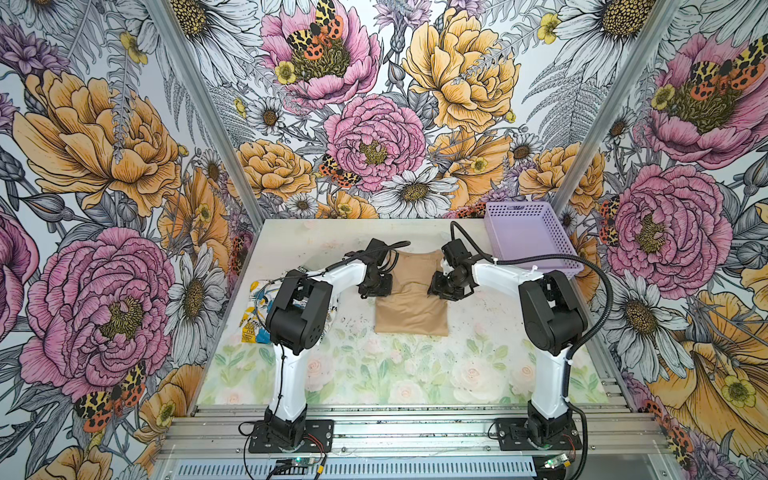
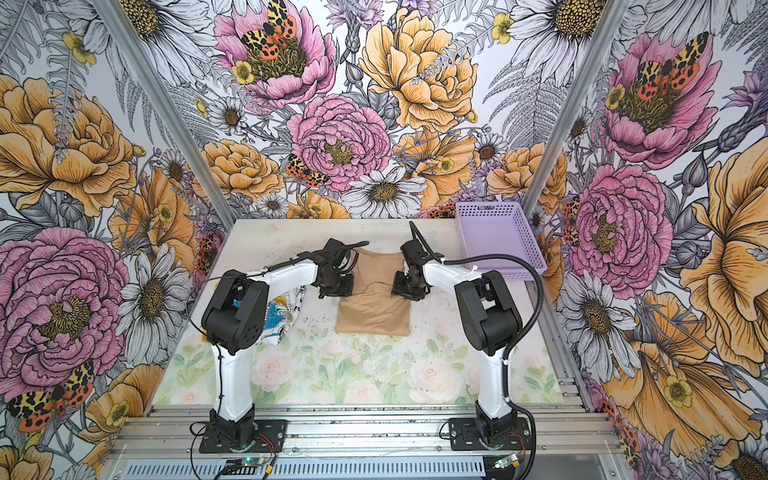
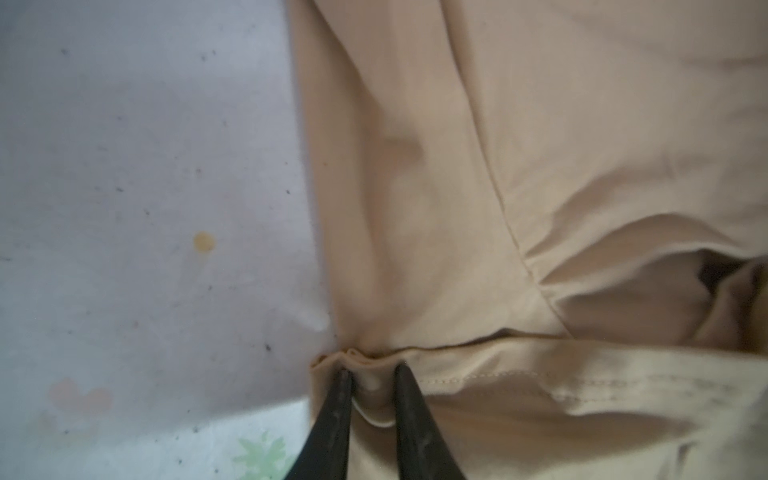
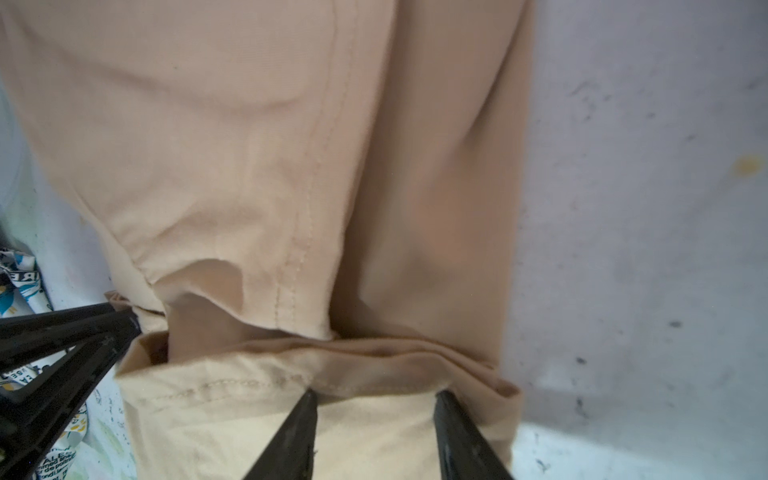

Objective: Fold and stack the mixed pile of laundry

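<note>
The tan-beige garment [image 1: 409, 307] [image 2: 374, 309] lies folded at the table's middle. My left gripper [image 1: 374, 286] [image 3: 372, 376] is at the middle of its left side, jaws nearly together, pinching a bunched fold of the tan cloth [image 3: 415, 208]. My right gripper [image 1: 442, 291] [image 4: 376, 399] is at the middle of the right side, jaws apart, tips resting on the folded edge of the tan cloth [image 4: 249, 145]. The white garment with blue and yellow patches [image 1: 253, 316] [image 2: 282, 311] lies crumpled at the left, mostly hidden under the left arm.
A lavender perforated basket [image 1: 528, 232] [image 2: 498, 232] stands at the back right corner. The table [image 1: 374, 374] has a pale flower print. The left gripper's black fingers [image 4: 62, 332] show at the edge of the right wrist view.
</note>
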`<state>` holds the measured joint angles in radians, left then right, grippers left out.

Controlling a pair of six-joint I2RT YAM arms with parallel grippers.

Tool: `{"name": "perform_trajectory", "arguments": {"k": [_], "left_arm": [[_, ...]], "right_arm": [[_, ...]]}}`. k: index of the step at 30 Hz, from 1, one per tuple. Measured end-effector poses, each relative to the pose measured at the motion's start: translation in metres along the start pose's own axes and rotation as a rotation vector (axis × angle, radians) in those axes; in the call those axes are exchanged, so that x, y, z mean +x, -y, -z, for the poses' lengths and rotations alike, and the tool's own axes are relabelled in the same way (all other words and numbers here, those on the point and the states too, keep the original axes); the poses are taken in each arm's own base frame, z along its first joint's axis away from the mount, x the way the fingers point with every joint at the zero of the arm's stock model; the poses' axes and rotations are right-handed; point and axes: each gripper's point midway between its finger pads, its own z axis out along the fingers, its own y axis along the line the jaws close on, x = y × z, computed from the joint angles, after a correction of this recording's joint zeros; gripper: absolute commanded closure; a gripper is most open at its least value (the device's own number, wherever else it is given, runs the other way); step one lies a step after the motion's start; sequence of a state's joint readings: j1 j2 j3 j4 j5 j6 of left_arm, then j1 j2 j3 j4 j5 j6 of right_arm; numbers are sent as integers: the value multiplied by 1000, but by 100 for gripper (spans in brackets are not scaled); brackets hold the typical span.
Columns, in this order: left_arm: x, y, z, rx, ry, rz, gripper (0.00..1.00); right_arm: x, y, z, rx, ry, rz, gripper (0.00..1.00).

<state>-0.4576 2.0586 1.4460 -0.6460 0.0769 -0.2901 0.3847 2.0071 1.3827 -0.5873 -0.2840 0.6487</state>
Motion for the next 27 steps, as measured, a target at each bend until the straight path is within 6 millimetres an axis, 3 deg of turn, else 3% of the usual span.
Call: {"name": "perform_trajectory", "arguments": {"k": [8, 16, 22, 27], "left_arm": [[-1, -17, 4, -50, 26, 49, 80], [-3, -25, 11, -74, 43, 92, 60], [-6, -22, 46, -51, 98, 106, 53], [1, -16, 84, -2, 158, 117, 49]], "right_arm": [[0, 1, -1, 2, -2, 13, 52], [0, 0, -1, 2, -4, 17, 51], [0, -2, 5, 4, -8, 20, 50], [2, -10, 29, -12, 11, 27, 47]]}}
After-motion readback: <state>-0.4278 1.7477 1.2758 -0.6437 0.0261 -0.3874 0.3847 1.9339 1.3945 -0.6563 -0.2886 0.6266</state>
